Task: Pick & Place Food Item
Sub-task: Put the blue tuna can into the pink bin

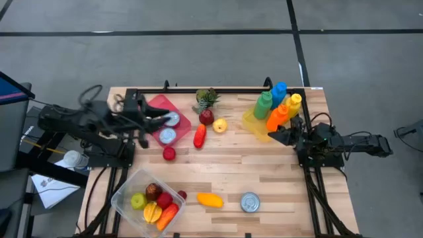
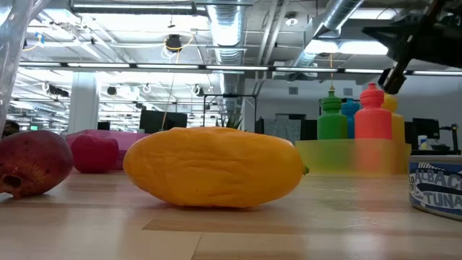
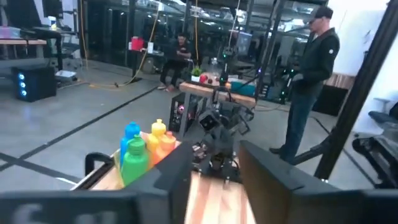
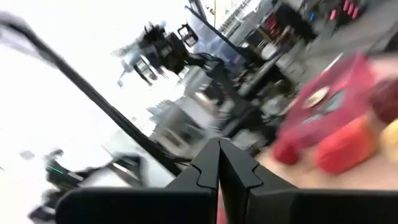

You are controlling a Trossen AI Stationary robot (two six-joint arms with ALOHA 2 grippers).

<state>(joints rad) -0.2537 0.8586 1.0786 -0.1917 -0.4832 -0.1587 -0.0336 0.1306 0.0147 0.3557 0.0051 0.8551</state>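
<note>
Loose food lies on the wooden table: a yellow fruit [image 1: 210,199] [image 2: 216,167] near the front edge, a red pepper [image 1: 199,135], a red apple [image 1: 207,117], a yellow apple [image 1: 220,125] and a small red fruit [image 1: 169,153]. A clear bin [image 1: 125,192] at front left holds several fruits. My left gripper [image 1: 156,119] [image 3: 214,186] hovers open over the pink tray [image 1: 158,104], touching nothing. My right gripper [image 1: 276,136] [image 4: 219,165] is shut and empty beside the bottle tray [image 1: 251,123].
Three cans [image 1: 169,127] sit on the pink tray, and a tuna can [image 1: 249,202] [image 2: 437,189] stands right of the yellow fruit. Coloured bottles [image 1: 279,104] [image 2: 354,115] fill the yellow tray at far right. A leafy top [image 1: 207,99] lies at the far edge. A person [image 3: 314,74] stands beyond the table.
</note>
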